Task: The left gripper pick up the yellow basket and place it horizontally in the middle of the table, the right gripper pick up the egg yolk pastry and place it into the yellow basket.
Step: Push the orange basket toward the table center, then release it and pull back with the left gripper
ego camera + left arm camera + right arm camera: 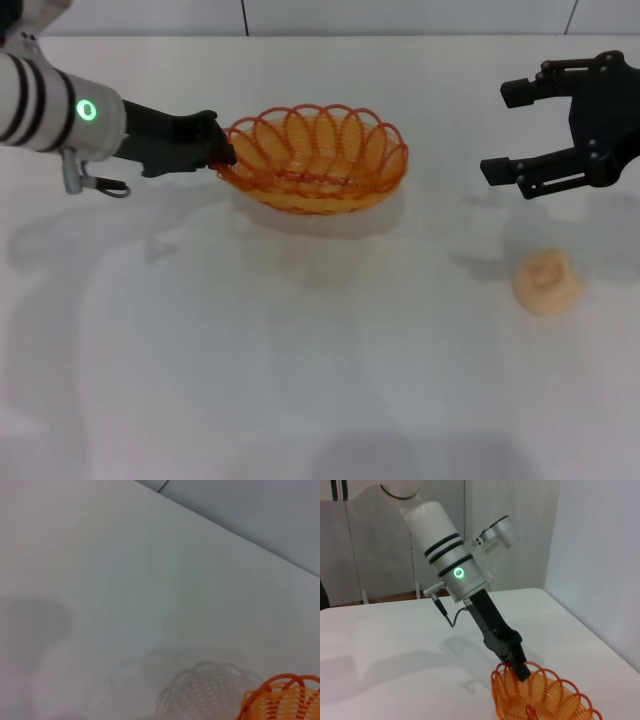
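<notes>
One white table [250, 380], pale wall panels behind. One yellow basket [315, 158] mid-table toward far edge, rim pinched by my left hand [222, 155]. One egg yolk pastry [547, 282] near my spread right hand [512, 132], which hovers.

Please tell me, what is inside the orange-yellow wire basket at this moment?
Nothing shows inside the oval orange-yellow wire basket; only its own wires are visible. The small round cream pastry lies apart on the white table. The left end effector grips the basket's rim.
</notes>
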Controlling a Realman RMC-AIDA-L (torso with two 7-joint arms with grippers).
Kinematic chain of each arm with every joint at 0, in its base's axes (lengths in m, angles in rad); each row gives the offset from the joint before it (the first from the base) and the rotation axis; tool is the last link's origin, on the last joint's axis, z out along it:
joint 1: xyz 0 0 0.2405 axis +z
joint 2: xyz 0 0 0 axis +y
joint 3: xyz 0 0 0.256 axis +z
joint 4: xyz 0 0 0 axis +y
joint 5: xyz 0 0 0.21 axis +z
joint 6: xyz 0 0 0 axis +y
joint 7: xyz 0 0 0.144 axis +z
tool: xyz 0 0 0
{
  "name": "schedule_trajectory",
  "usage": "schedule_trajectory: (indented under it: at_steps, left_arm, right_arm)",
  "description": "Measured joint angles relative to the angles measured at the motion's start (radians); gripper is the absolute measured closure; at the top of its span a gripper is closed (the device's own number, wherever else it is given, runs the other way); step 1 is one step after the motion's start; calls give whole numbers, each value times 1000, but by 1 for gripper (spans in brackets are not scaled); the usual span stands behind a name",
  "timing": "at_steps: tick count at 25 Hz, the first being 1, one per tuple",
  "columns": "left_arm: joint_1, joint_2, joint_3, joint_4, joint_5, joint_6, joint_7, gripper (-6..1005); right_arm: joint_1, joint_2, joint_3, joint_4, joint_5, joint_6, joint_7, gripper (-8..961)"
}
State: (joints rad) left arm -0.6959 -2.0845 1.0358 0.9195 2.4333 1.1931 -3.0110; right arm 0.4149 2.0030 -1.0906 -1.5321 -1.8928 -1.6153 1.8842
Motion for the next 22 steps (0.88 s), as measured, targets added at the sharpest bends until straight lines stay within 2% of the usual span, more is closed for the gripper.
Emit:
schedule_trajectory:
  at_steps: [12, 22]
  left_arm:
    - [10, -1, 89, -80, -99, -118, 1, 909]
    - [8, -3, 106, -102, -120, -196, 1, 910]
  right_arm:
    - [-4, -7, 12, -1, 0, -7, -20, 99]
    - [-4, -7, 12, -2, 1, -17, -25, 99]
